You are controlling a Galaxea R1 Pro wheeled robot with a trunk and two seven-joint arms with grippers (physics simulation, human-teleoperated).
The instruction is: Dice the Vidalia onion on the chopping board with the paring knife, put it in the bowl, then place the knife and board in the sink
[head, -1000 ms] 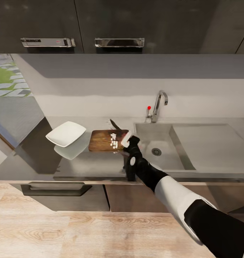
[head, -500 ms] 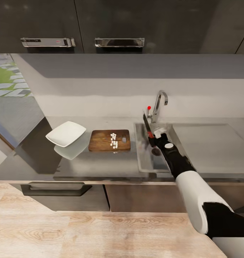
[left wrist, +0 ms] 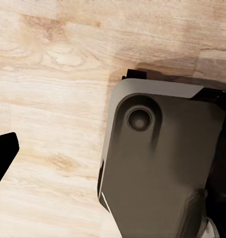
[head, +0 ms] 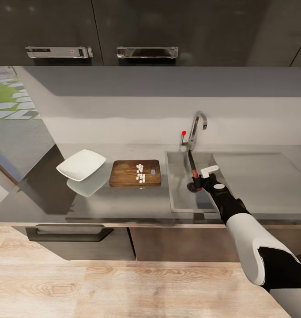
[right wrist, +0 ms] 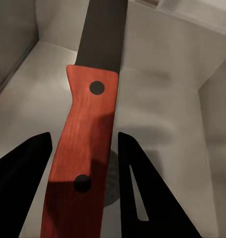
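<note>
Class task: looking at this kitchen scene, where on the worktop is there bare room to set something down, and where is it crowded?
Free: the drainboard right of the sink, and the countertop strip in front of the chopping board. Crowded: the bowl and board sit close together, and the right gripper holds the paring knife over the basin.

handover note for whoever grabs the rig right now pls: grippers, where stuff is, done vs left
Right gripper: holds the paring knife by its red handle, over the sink basin.
Left gripper: state unclear; its wrist camera faces the wood floor.
Chopping board: on the countertop, diced onion on it.
Bowl: left of the board, empty.
Done: onion diced.
Left: release knife, move dice into bowl, put board in sink.
</note>
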